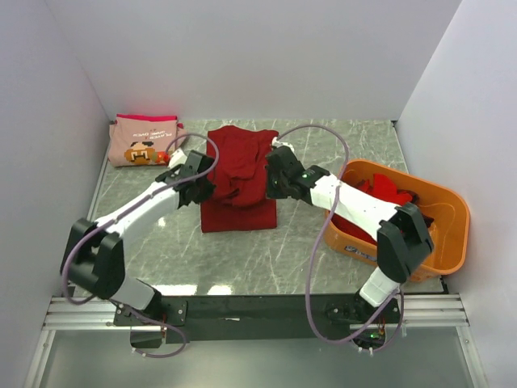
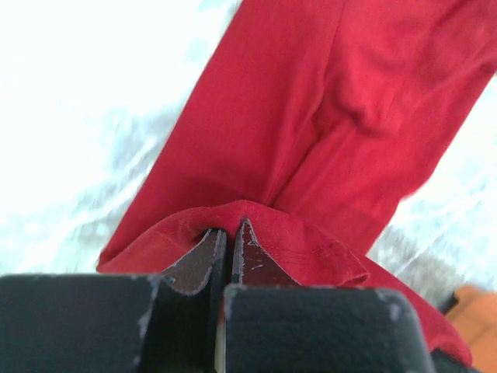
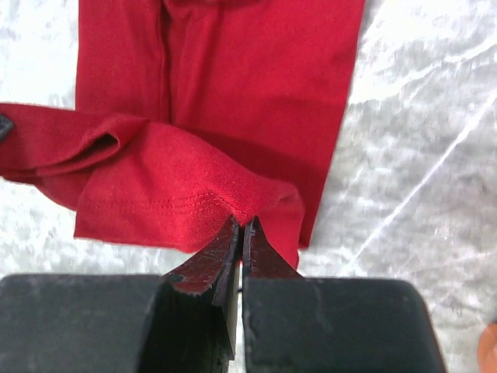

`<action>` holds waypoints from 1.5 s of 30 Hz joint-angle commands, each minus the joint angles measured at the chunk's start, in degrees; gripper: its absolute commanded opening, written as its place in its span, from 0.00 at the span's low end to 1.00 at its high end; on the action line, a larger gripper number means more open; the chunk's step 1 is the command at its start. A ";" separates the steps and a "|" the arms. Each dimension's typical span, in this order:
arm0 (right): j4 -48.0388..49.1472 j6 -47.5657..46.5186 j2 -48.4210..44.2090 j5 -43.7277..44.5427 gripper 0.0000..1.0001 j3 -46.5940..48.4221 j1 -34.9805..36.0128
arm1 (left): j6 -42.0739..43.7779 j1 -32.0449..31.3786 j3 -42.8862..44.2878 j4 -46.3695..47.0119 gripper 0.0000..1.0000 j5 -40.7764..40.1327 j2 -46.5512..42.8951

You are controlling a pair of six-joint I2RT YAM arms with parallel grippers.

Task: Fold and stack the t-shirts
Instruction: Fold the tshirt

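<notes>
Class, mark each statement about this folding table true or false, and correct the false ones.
1. The left gripper and the right gripper are both shut on the dark red t-shirt. True.
2. The orange tub holds red cloth. True.
3. The pink t-shirt lies in the orange tub. False: it lies on the table, far left corner.
4. The orange tub stands on the robot's left. False: it stands on its right.

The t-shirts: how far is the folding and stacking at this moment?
Done: the pink shirt lies folded at the far left. In hand: the left gripper and the right gripper each pinch an edge of the partly folded red shirt. Left: red cloth waits in the orange tub.
</notes>
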 commanded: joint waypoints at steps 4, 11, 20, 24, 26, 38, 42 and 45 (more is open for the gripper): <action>0.07 -0.86 5.54 0.78 0.00 7.39 -3.09 | 8.60 3.92 7.11 5.87 0.01 3.11 7.73; -1.42 -0.34 10.29 0.95 0.00 11.61 -4.94 | 12.12 5.42 12.20 8.07 0.01 5.66 15.81; -2.48 -0.60 19.60 -1.68 0.07 18.55 -7.66 | 12.82 7.35 17.22 6.40 0.19 6.11 23.03; -3.27 -1.74 24.44 -2.04 0.49 23.99 -9.15 | 13.00 8.76 19.15 5.52 0.64 5.67 24.26; -4.50 -2.18 26.46 -2.39 0.52 27.95 -10.38 | 13.35 9.72 21.26 5.17 0.84 5.49 24.53; 3.93 -7.28 10.76 -17.06 0.73 9.08 -8.72 | 12.40 10.34 8.55 8.05 1.00 10.05 10.93; 6.48 -7.02 11.17 -19.36 0.74 5.73 -4.68 | 9.75 8.94 -5.61 15.52 0.99 14.89 0.11; 7.62 -5.44 15.03 -19.18 0.74 7.83 -2.83 | 8.87 5.26 -12.12 21.58 0.99 15.86 -4.12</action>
